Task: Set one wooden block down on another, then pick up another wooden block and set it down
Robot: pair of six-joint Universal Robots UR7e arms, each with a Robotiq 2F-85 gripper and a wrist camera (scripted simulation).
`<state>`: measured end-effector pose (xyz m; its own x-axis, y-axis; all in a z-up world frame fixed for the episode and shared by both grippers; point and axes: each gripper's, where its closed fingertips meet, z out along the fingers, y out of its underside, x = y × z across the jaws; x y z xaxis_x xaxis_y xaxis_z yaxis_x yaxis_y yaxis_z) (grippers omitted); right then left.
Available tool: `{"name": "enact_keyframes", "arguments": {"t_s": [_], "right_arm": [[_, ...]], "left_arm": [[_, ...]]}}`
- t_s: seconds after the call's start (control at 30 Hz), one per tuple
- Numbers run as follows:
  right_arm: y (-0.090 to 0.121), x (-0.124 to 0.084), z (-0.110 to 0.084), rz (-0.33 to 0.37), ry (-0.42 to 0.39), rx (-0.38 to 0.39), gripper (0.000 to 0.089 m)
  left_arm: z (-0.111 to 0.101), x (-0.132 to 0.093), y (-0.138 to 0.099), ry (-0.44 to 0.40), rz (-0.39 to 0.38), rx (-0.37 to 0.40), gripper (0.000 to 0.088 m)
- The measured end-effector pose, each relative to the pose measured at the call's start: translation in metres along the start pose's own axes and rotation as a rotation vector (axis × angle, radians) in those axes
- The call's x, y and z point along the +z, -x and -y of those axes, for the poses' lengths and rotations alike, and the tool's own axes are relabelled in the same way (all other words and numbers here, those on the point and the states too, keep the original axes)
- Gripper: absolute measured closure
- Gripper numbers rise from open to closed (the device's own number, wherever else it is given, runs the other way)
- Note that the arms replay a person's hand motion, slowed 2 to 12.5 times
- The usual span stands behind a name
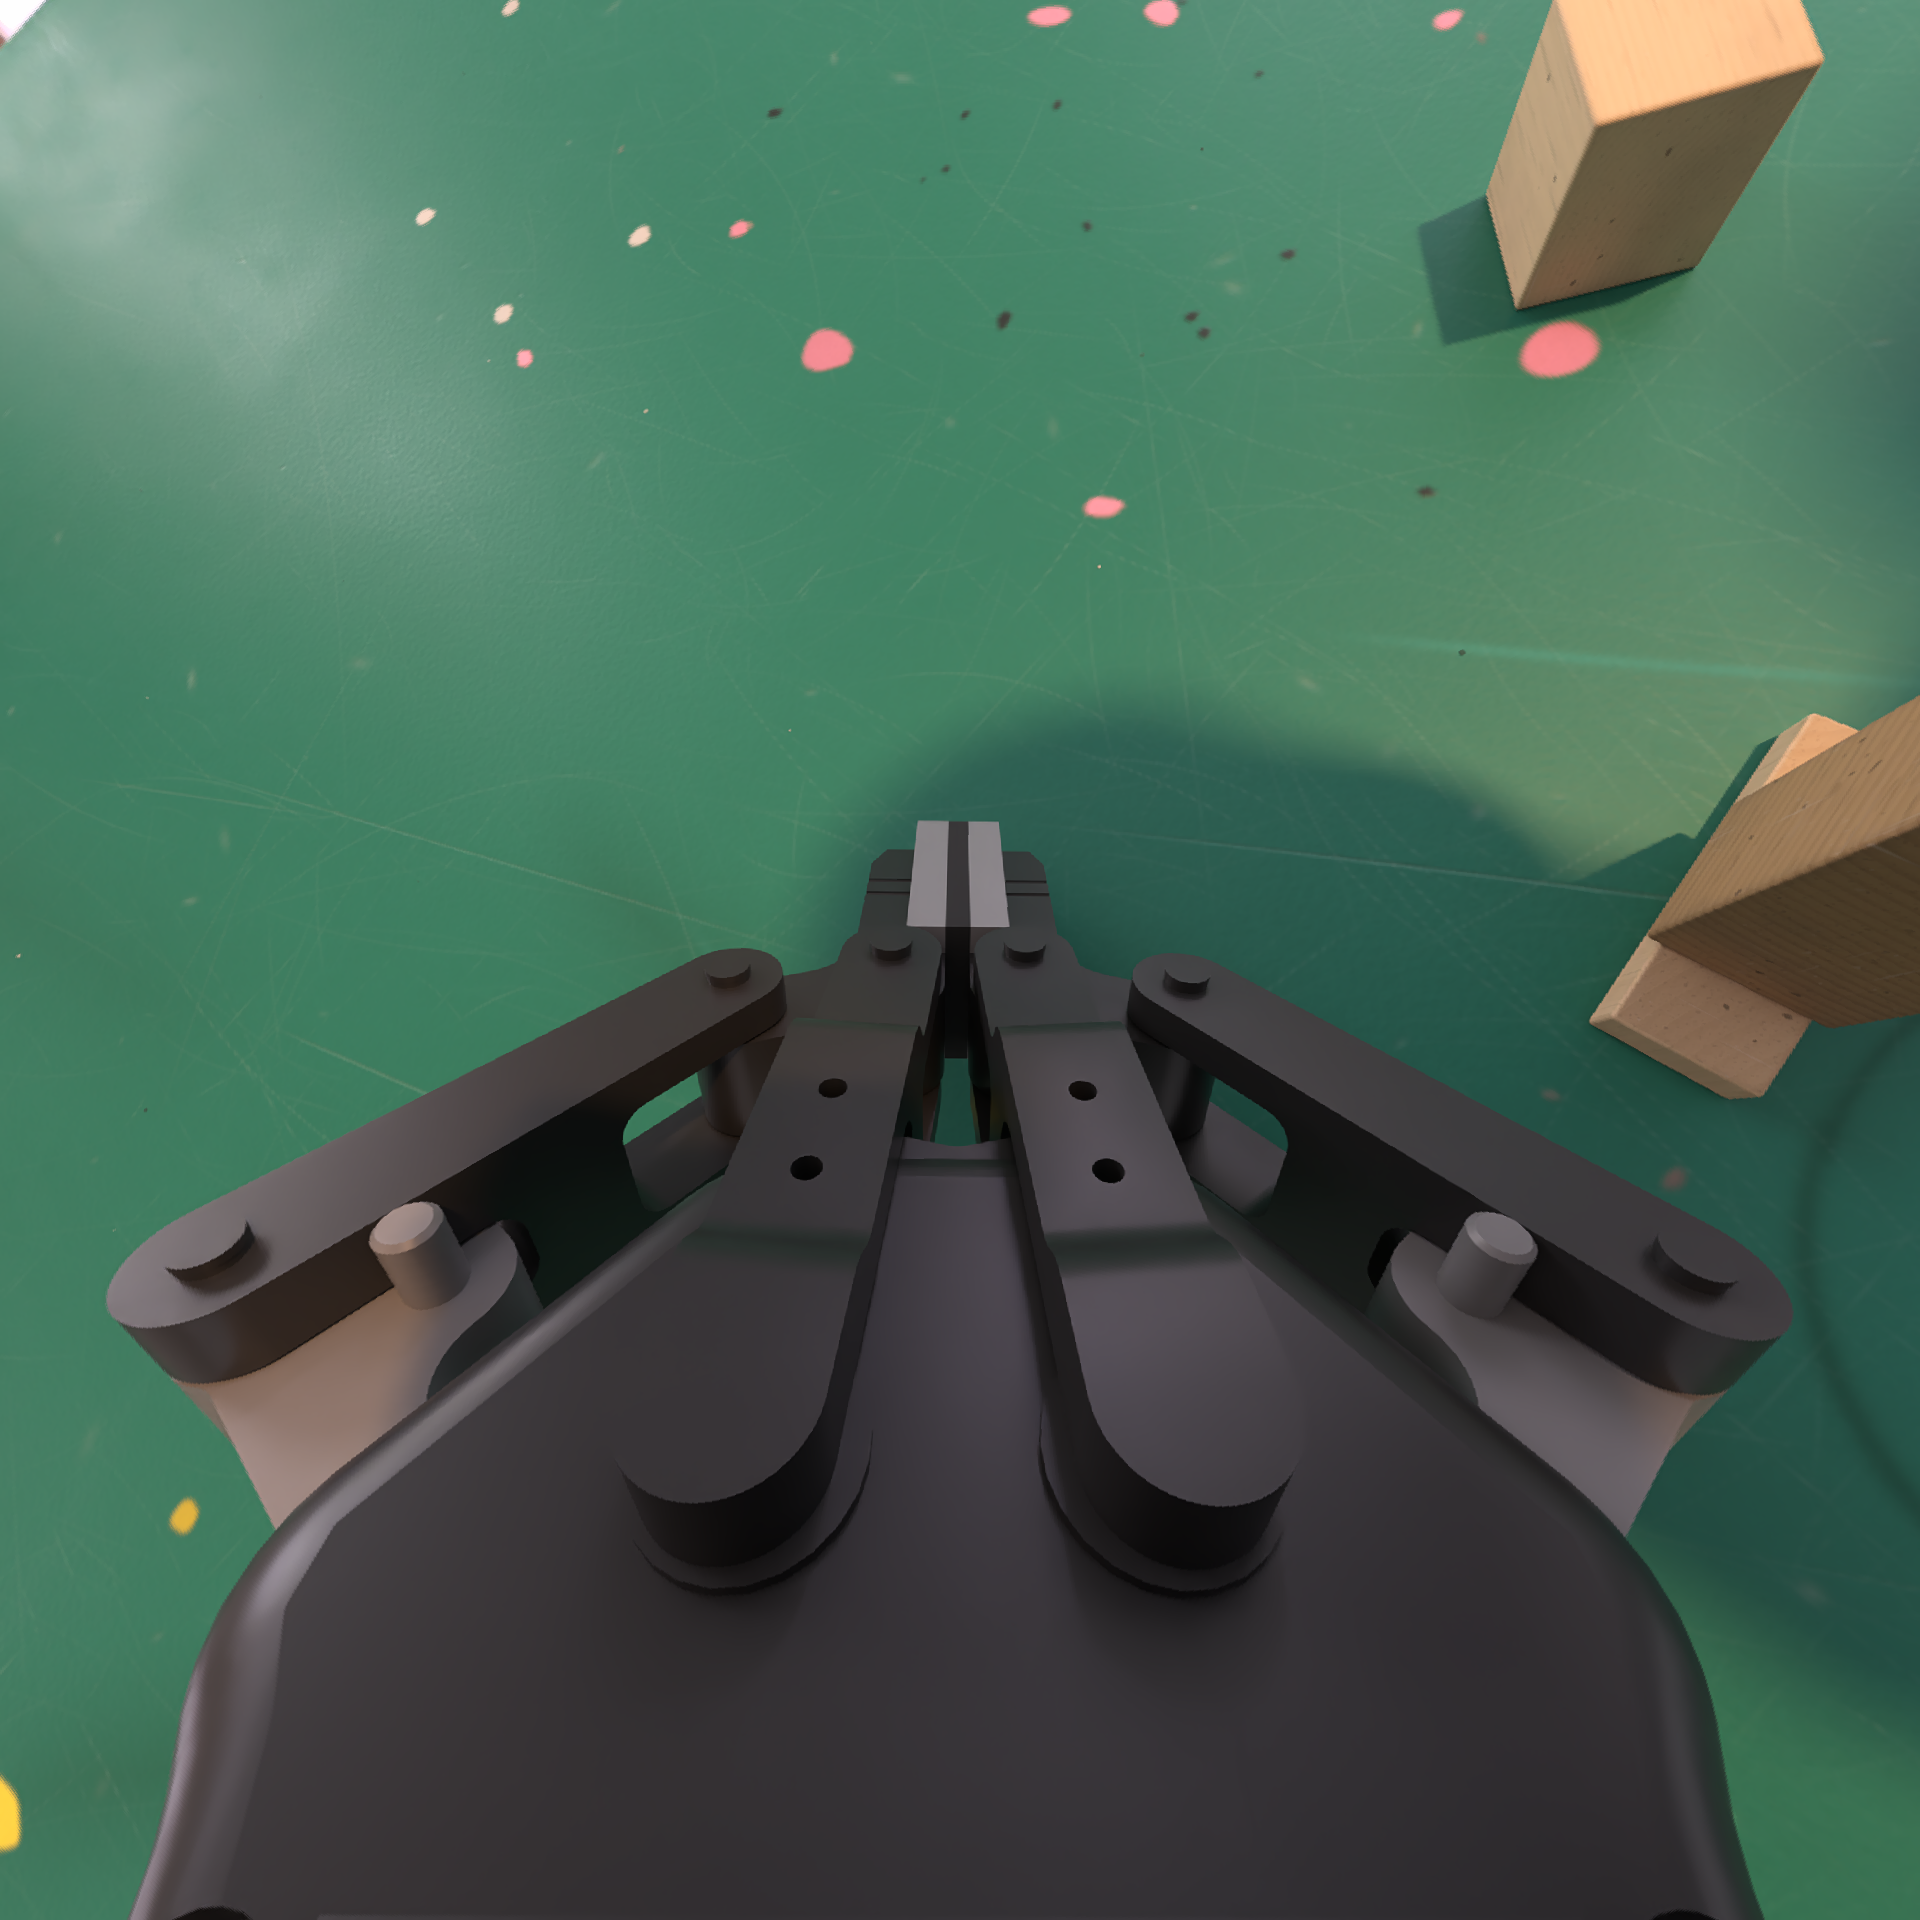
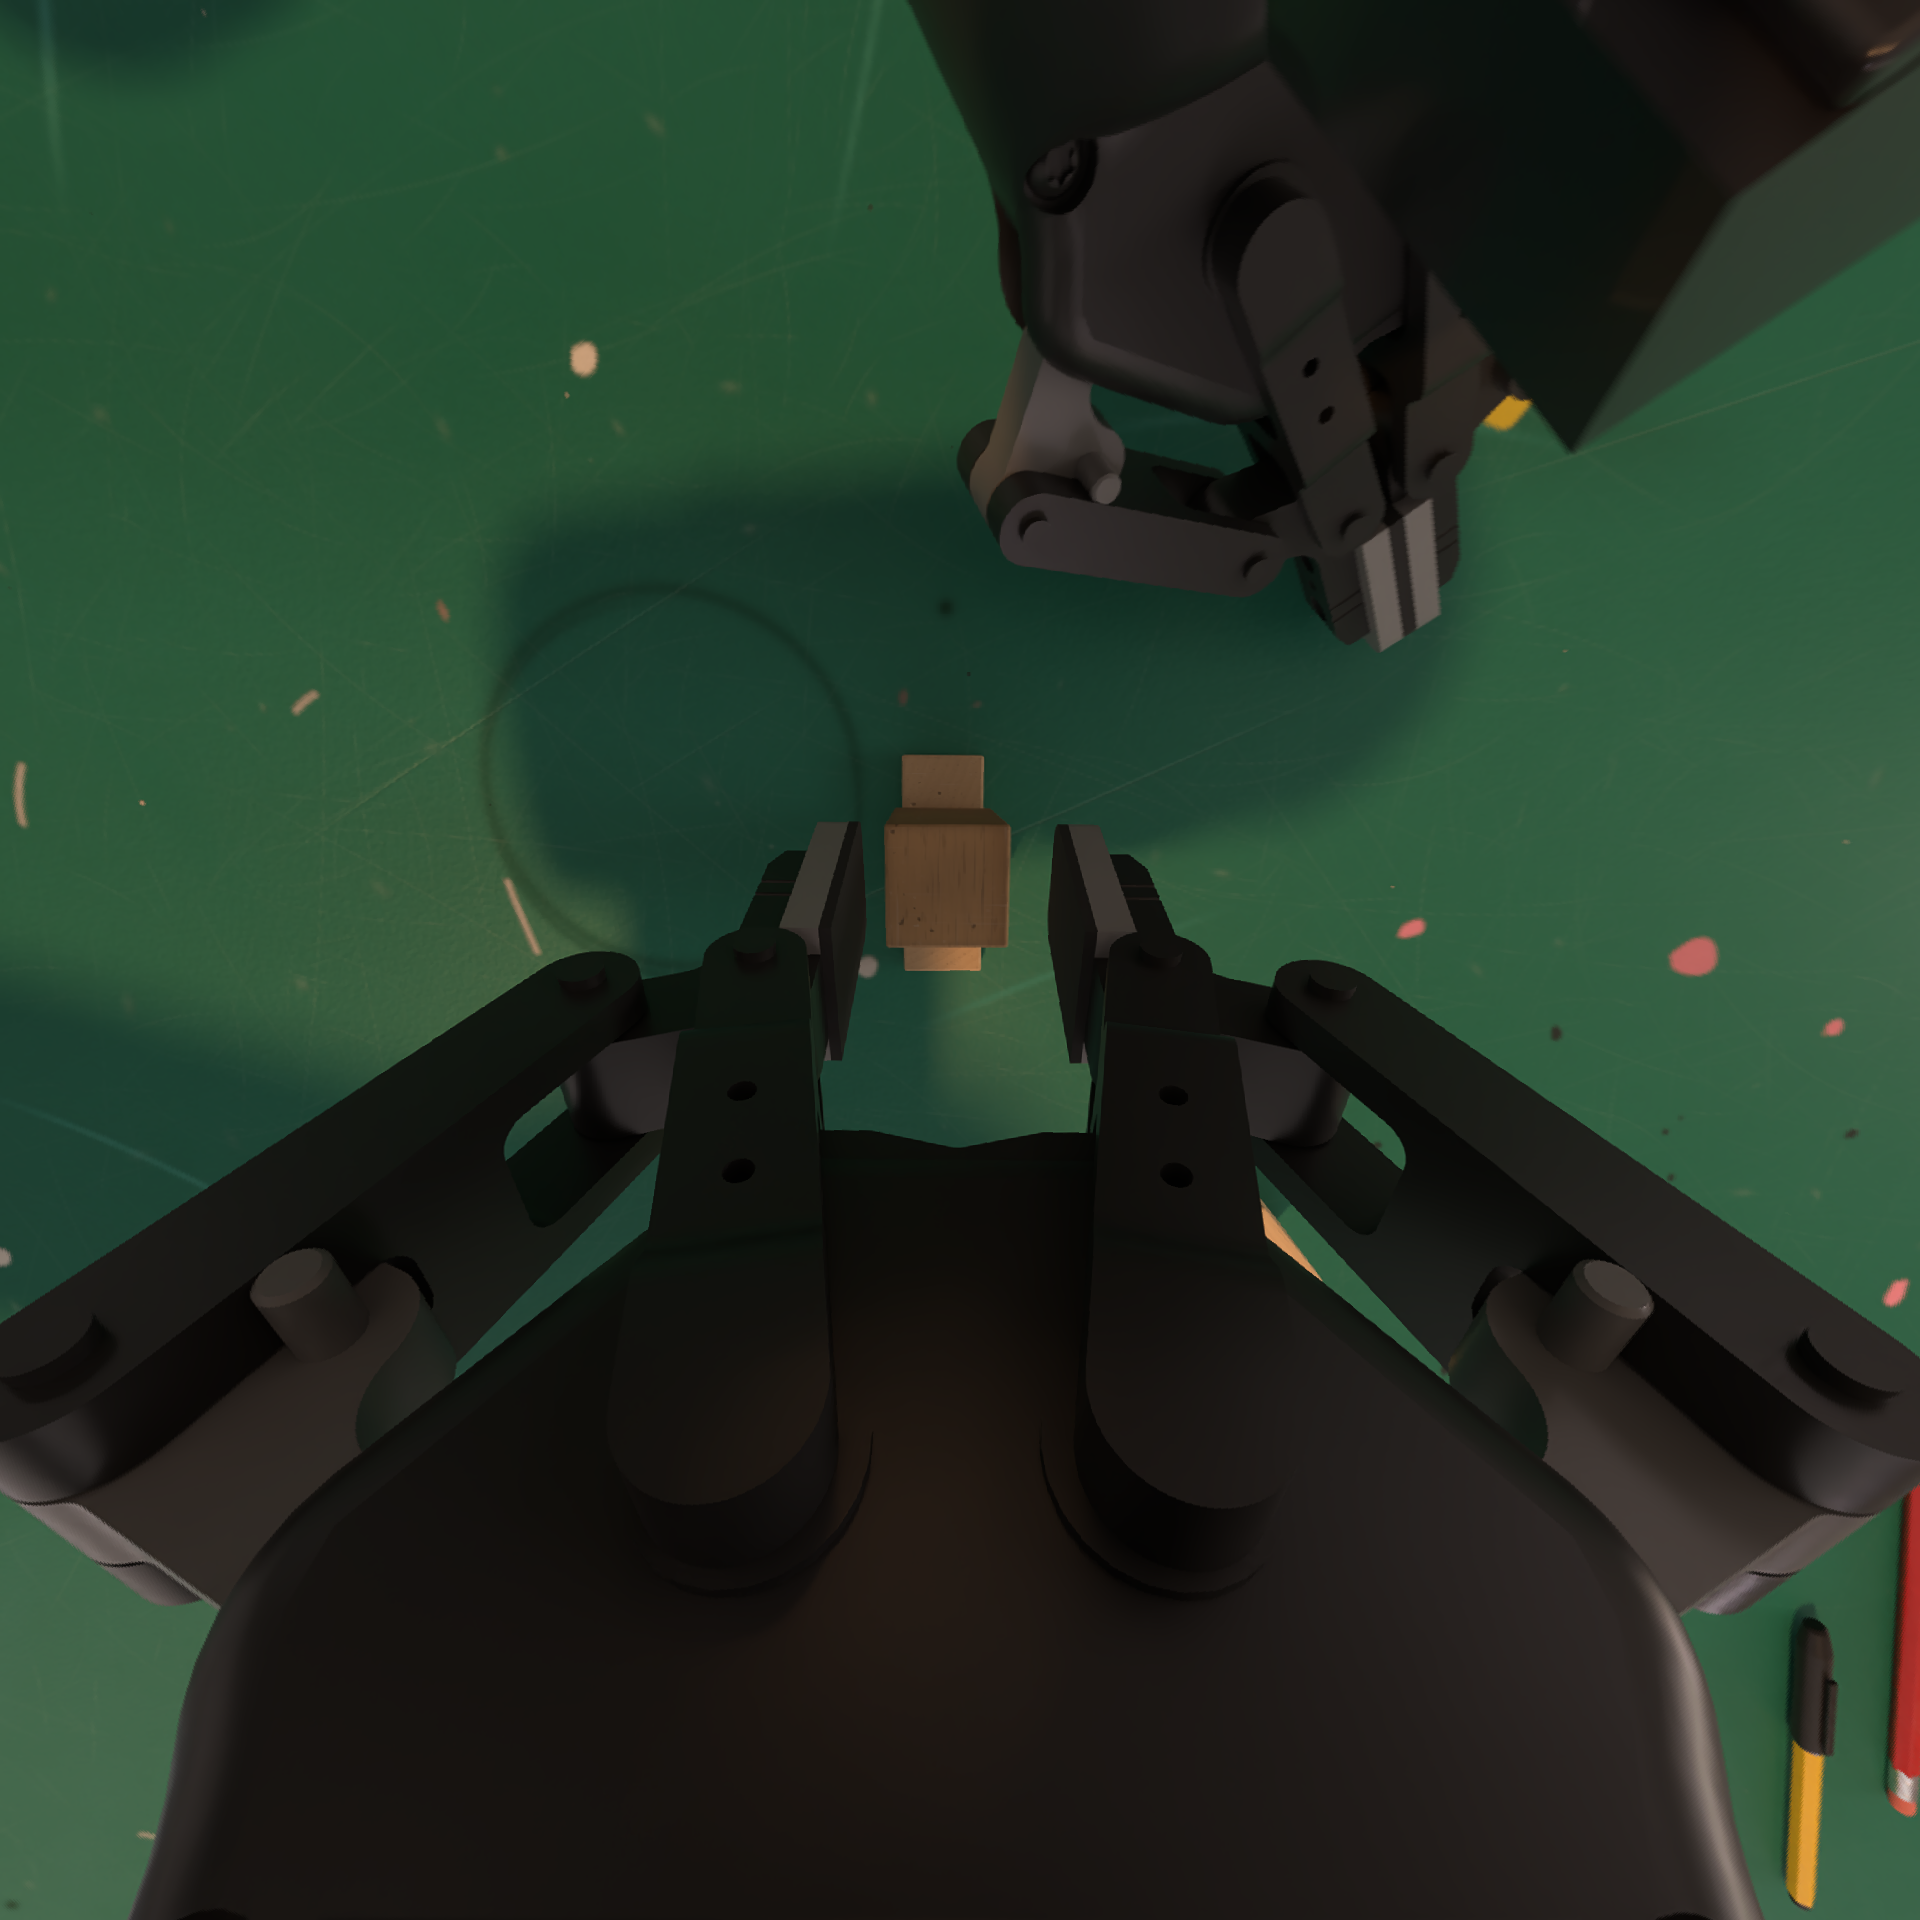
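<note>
In the right wrist view, a wooden block lies on top of a narrower wooden block, which sticks out beyond it at both ends. My right gripper is open and hangs straight above this stack, fingers either side, apart from it. The same stack shows in the left wrist view at the right edge, upper block over lower block. A third wooden block stands at the top right. My left gripper is shut and empty over the green mat; it also shows in the right wrist view.
The green mat has pink and dark paint spots. A yellow-and-black pen and a red pencil lie at the lower right. A small wooden sliver shows behind my right finger.
</note>
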<state>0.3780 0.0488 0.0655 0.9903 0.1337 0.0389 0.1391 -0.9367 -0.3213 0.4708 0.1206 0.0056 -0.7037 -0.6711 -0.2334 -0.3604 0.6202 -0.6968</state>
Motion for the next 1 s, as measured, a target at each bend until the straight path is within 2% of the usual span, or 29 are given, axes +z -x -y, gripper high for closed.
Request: {"name": "enact_keyframes", "arguments": {"t_s": [0.23, 0.43, 0.7, 0.83, 1.0], "right_arm": [[-0.01, -0.022, 0.004, -0.057, -0.096, 0.02, 0.0568], [-0.029, -0.047, 0.005, -0.143, -0.214, 0.089, 0.0561], [-0.063, -0.071, -0.005, -0.276, -0.398, 0.29, 0.0554], [-0.079, -0.073, -0.023, -0.352, -0.421, 0.398, 0.0499], [-0.088, -0.07, -0.046, -0.438, -0.451, 0.507, 0.0484]], "left_arm": [[0.0, 0.0, 0.0, 0.001, 0.003, 0.006, 0.0882], [0.0, 0.0, 0.0, 0.0, 0.005, 0.008, 0.0882], [0.0, 0.0, 0.0, -0.003, 0.0, 0.002, 0.0882], [0.0, 0.0, 0.0, -0.003, 0.002, 0.004, 0.0882], [0.0, 0.0, 0.0, -0.002, 0.007, 0.009, 0.0882]]}}
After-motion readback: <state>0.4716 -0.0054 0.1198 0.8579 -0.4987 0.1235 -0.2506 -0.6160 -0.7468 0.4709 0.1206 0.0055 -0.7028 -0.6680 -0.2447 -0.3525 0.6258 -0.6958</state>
